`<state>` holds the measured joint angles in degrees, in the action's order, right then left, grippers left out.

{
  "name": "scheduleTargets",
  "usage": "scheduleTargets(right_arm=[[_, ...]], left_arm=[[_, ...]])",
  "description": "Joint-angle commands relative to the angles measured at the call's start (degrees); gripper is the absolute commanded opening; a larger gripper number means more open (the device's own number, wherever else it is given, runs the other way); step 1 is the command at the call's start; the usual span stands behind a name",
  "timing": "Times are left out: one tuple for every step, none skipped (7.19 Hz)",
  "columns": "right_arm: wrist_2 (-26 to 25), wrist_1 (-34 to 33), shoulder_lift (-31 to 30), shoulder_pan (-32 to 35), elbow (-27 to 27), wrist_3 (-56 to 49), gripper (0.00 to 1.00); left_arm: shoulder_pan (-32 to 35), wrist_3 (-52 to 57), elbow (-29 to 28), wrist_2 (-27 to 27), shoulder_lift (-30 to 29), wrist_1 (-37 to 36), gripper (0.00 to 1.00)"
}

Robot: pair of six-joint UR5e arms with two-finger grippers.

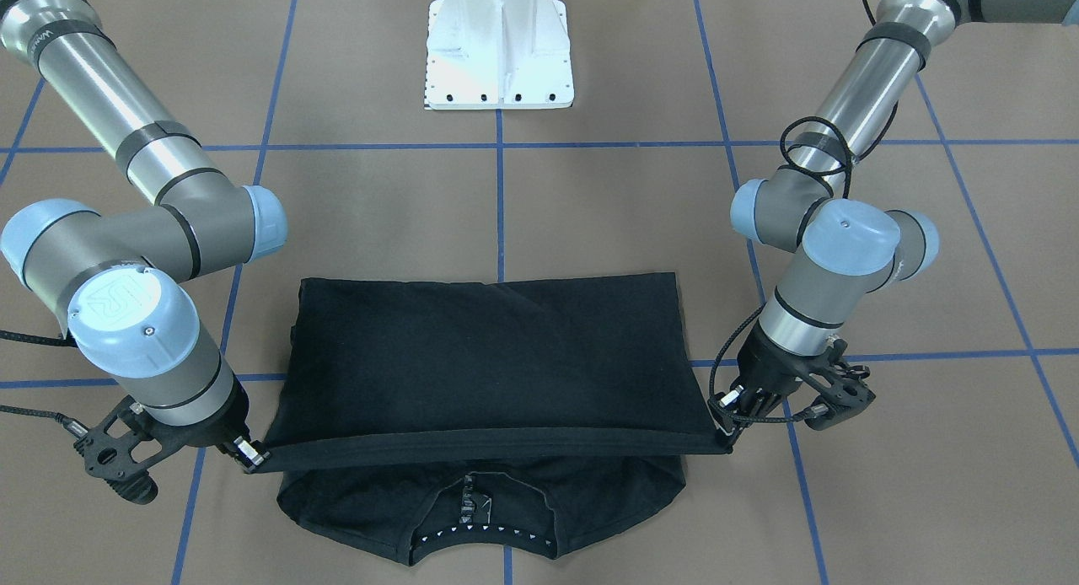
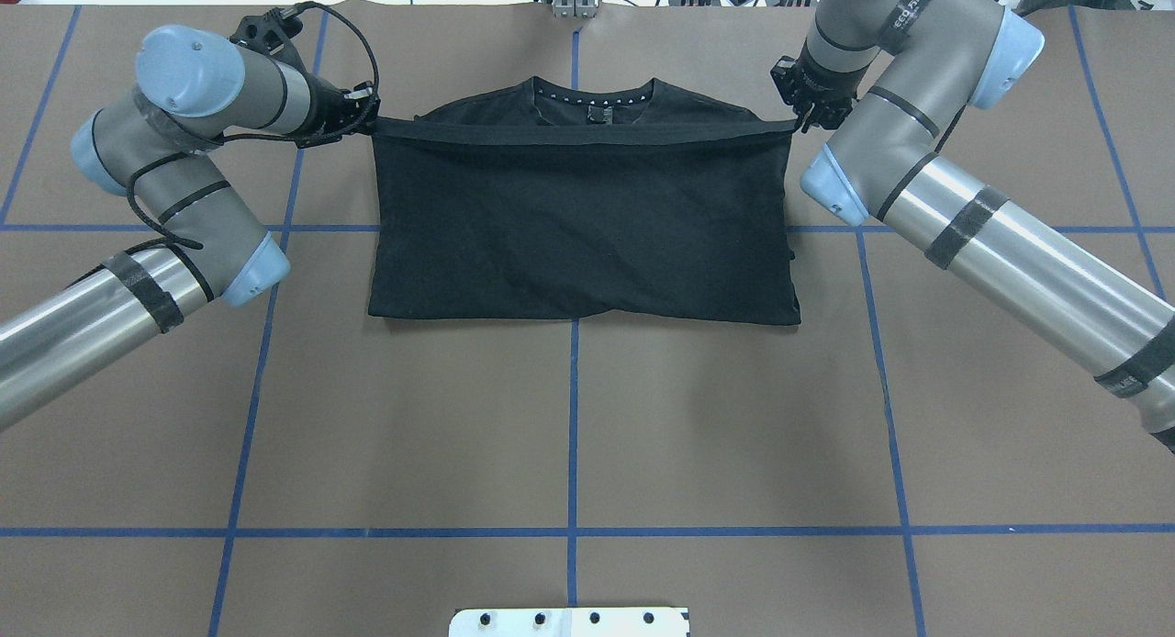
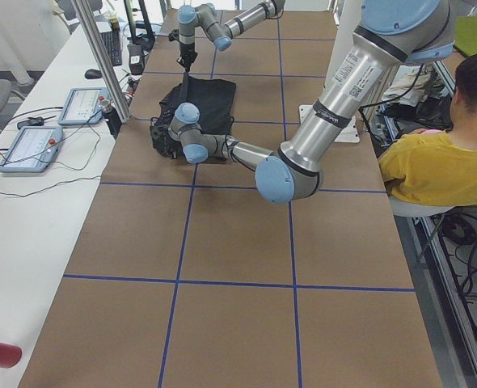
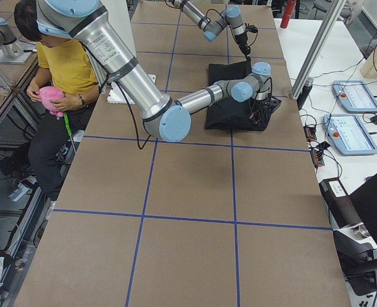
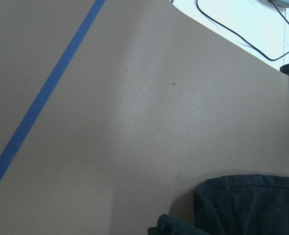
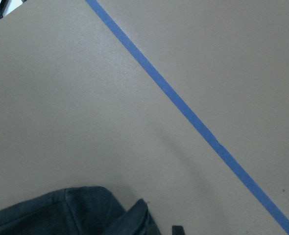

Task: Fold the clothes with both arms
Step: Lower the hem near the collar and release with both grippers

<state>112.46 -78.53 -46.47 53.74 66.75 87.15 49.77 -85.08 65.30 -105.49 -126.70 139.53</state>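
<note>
The clothes are one black T-shirt [image 1: 489,357] [image 2: 578,224] lying on the brown table, its lower part doubled over toward the collar [image 1: 485,530] [image 2: 594,95]. The hem edge is stretched taut between both grippers, just short of the collar and slightly above the cloth beneath. My left gripper [image 1: 727,437] [image 2: 367,123] is shut on one hem corner. My right gripper [image 1: 253,460] [image 2: 797,118] is shut on the other corner. Each wrist view shows mostly bare table and a bit of black cloth [image 5: 247,205] [image 6: 71,213]; only the fingertips show, at the bottom edge.
The white pedestal base [image 1: 499,54] [image 2: 569,621] stands at the robot's side of the table. Blue tape lines [image 2: 574,417] cross the brown surface. A seated person in a yellow shirt [image 3: 445,153] [image 4: 61,70] is beside the table. Control tablets [image 3: 28,145] lie on a white side bench.
</note>
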Motion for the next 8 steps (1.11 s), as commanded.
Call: scheduleTargets(right_arm=[[-2.24, 0.66, 1.73, -0.91, -1.97, 0.56, 0.92], [-2.16, 0.66, 1.65, -1.09, -1.1, 1.69, 0.92], [-2.07, 0.66, 0.25, -1.7, 2.47, 5.79, 0.92], [-2.16, 0.75, -4.02, -4.06, 8.77, 10.88, 0.91], [-2.07, 0.84, -11.03, -6.17, 17.28, 15.28, 0.91], [-2.16, 0.84, -17.88, -8.02, 25.37, 16.37, 0.92], [-2.85, 0.84, -20.82, -10.82, 29.36, 20.3, 0.92], [-6.78, 0.84, -22.86, -15.12, 31.49, 23.38, 0.91]], left_arm=[[0.15, -0.08, -0.35, 0.55, -0.48, 0.39, 0.44], [0.5, -0.08, -0.27, 0.55, -0.57, 0.47, 0.44], [0.77, -0.08, 0.08, 0.46, -1.09, 0.56, 0.44], [0.77, -0.17, 0.26, 0.29, -1.44, 0.56, 0.44], [0.86, -0.17, 0.35, 0.2, -1.36, 0.56, 0.45], [0.77, -0.26, 1.13, 0.2, -1.27, 0.3, 0.46], [0.77, -0.35, 1.32, 0.2, -1.27, 0.3, 0.46], [0.77, -0.35, 2.54, 0.37, -1.01, -0.14, 0.46]])
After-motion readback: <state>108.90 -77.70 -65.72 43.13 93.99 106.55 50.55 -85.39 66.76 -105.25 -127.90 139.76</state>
